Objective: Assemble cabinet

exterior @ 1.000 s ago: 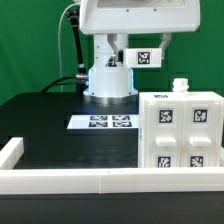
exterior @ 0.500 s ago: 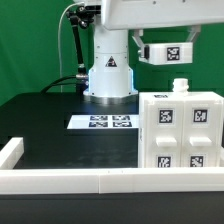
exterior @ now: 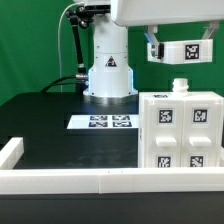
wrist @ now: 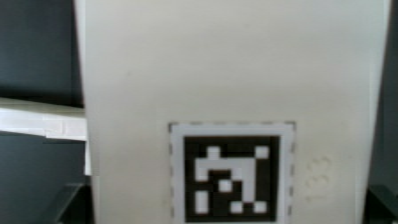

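The cabinet body (exterior: pixel 180 130), a large white box with four tagged squares on its front, stands on the black table at the exterior view's right. A small white knob (exterior: pixel 180 86) sticks up from its top. My gripper (exterior: pixel 160 45) is high above the cabinet and shut on a white tagged panel (exterior: pixel 187 51), which it holds in the air. In the wrist view this panel (wrist: pixel 214 90) fills most of the picture, with its tag (wrist: pixel 237 170) showing. My dark fingertips show at the bottom left and right edges there.
The marker board (exterior: pixel 103 122) lies flat on the table in front of the robot base (exterior: pixel 108 75). A low white rail (exterior: pixel 60 180) runs along the table's front and left edge. A blurred white part (wrist: pixel 36 118) shows beside the panel in the wrist view.
My gripper has carried the white tagged panel steadily toward the exterior view's right, from beside the robot base to above the cabinet body. The cabinet has not moved.
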`<state>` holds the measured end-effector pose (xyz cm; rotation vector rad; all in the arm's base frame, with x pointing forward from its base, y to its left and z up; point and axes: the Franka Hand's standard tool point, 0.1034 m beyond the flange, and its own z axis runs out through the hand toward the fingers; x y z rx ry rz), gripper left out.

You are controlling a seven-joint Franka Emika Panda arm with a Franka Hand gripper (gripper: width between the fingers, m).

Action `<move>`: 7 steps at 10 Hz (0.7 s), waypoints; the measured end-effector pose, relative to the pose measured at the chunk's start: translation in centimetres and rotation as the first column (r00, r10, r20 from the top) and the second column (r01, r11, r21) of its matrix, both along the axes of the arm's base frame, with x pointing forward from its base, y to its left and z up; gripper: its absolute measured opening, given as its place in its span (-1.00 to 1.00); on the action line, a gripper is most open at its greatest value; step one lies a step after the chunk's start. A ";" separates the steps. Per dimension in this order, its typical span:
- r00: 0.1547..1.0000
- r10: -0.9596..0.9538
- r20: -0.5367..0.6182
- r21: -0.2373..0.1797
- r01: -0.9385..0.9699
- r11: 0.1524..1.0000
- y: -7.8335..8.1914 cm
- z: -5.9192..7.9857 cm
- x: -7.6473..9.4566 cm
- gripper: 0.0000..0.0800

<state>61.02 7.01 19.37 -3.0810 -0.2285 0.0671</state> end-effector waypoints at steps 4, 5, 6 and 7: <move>1.000 0.011 -0.005 -0.001 -0.011 1.000 -0.3 -0.4 0.0 0.41; 1.000 0.010 -0.006 -0.002 -0.010 1.000 -0.3 -0.7 0.7 0.41; 1.000 0.011 -0.001 -0.003 -0.011 1.000 -0.2 -1.0 1.4 0.41; 1.000 0.012 0.002 -0.004 -0.012 1.000 -0.2 -1.3 1.9 0.41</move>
